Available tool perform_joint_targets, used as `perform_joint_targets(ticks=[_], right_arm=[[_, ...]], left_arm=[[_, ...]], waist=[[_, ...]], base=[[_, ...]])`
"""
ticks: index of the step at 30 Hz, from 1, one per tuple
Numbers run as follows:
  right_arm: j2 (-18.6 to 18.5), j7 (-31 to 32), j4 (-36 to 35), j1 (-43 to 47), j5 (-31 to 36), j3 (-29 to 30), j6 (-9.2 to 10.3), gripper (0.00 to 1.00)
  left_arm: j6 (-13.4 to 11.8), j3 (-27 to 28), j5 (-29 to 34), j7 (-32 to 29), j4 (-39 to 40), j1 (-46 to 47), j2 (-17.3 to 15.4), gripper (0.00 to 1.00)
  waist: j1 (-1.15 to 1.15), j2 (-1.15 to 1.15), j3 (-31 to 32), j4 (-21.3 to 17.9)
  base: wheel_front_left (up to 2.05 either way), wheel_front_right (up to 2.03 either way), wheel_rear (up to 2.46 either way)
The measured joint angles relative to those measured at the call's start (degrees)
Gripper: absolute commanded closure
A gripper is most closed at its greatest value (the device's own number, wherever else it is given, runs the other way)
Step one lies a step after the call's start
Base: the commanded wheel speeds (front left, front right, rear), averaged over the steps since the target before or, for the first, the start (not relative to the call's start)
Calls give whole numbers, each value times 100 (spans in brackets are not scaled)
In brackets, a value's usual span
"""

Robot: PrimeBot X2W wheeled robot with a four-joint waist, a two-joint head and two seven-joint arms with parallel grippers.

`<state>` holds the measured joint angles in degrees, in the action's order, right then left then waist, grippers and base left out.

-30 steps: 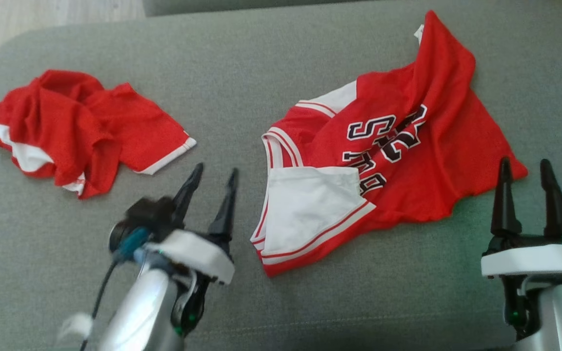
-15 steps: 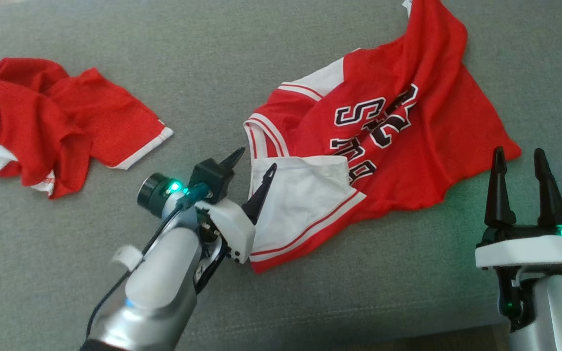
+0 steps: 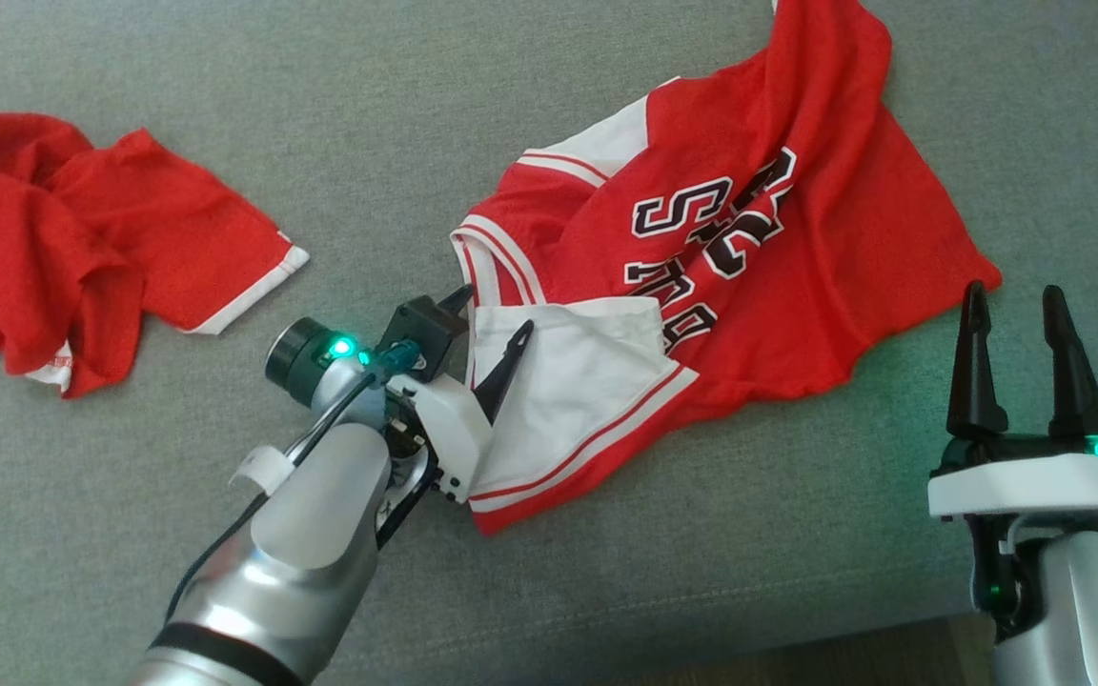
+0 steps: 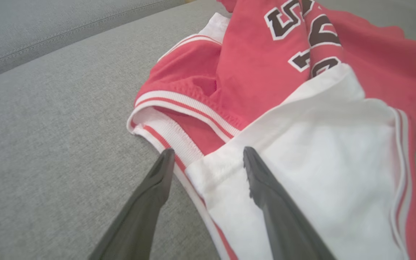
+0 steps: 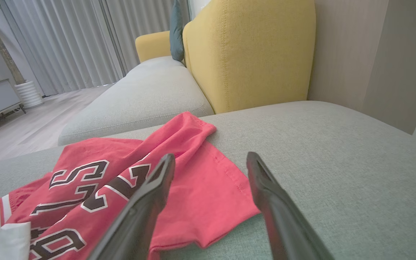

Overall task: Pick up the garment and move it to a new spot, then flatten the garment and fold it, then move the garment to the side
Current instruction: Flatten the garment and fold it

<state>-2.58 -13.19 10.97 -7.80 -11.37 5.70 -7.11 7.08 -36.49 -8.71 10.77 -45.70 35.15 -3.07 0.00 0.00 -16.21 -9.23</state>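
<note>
A red jersey [image 3: 797, 238] with white sleeves and dark lettering lies crumpled on the grey cushion, right of centre. Its folded white sleeve [image 3: 578, 372] lies nearest me, also seen close up in the left wrist view as the white sleeve [image 4: 323, 151]. My left gripper [image 3: 494, 314] stands open at the collar edge; in the left wrist view the left gripper [image 4: 206, 156] straddles the corner of the white sleeve and striped collar trim [image 4: 179, 108]. My right gripper [image 3: 1013, 307] is open, just off the jersey's right hem corner [image 5: 215, 202].
A second red garment [image 3: 82, 238] with white trim lies bunched at the far left of the grey sofa cushion [image 3: 416, 114]. A yellow sofa back [image 5: 251, 54] and another grey seat [image 5: 139, 97] stand beyond. The cushion's front edge runs along the bottom right.
My left arm swung right and forward from bare cushion to the jersey's collar and sleeve corner. The head camera shifted, sliding the scene up and left. The right gripper held still.
</note>
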Motion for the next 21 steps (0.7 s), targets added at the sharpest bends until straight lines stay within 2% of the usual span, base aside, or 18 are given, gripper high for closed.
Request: perform_joint_targets(ticks=[8,9,10,13,14,21], right_arm=[[0,-1,63,-1,0,27,0,0],[0,-1,67,-2,-1,27,0,0],[0,-1,71,-5,-13,26,0,0],[0,-2,77,-24,-19,25,0,0],[0,-2,81,-31,-19,25,0,0],[0,-43,172,-39,-16,69,0,0]], left_arm=[[4,-153,-109,96,-267,74,16,0],[4,-165,-136,97,-298,84,16,8],[4,-178,-166,97,-323,94,18,37],[5,-216,-176,125,-363,135,24,89],[5,-221,-212,159,-363,157,26,100],[3,-315,-287,264,-383,191,35,100]], waist=[[0,0,42,24],[0,0,45,24],[0,0,47,23],[0,0,48,23],[0,0,51,23],[0,0,145,65]], base=[[0,0,0],[0,0,0],[0,0,0],[0,0,0],[0,0,0],[0,0,0]])
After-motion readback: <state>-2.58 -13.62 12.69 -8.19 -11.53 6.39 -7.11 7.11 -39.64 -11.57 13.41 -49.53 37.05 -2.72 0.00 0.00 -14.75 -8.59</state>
